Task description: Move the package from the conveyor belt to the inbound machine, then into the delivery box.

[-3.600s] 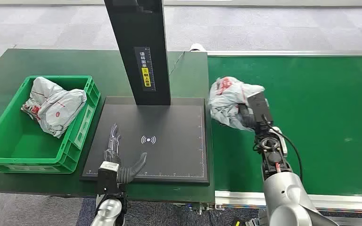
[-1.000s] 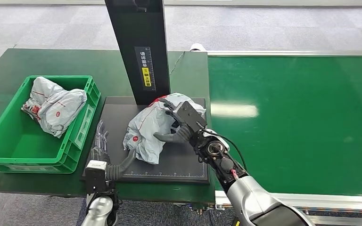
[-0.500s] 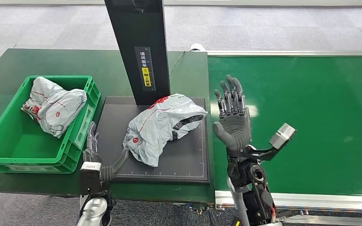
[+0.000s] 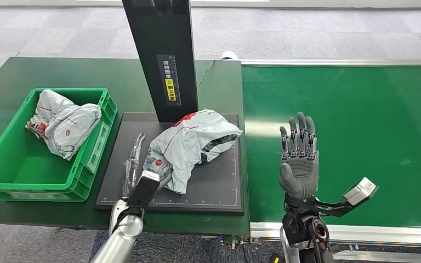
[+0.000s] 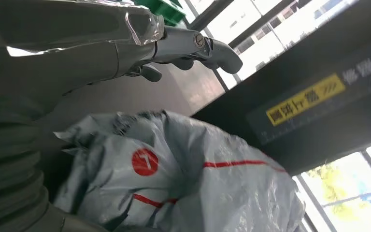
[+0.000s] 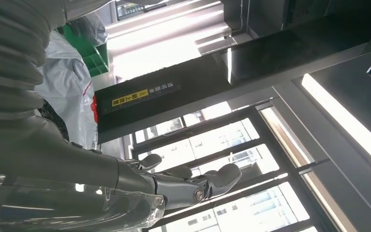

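A grey plastic package (image 4: 192,145) with red stripes lies on the black inbound machine plate (image 4: 219,186), against the foot of its black post (image 4: 161,55). My left hand (image 4: 136,164) reaches in beside the package's left end, fingers spread, holding nothing; up close the package (image 5: 174,179) lies just past its fingers (image 5: 193,43). My right hand (image 4: 297,159) stands raised over the green conveyor belt (image 4: 362,120), fingers up and apart, empty. The green delivery box (image 4: 11,170) sits at the left.
Two grey packages (image 4: 60,123) lie inside the delivery box. The dark green table (image 4: 49,71) carries the box and the machine. The machine's post (image 6: 183,82) with its yellow label rises right behind the plate.
My right hand let go of the package on the plate and pulled back to the right over the belt. My left hand moved in towards the package's left end.
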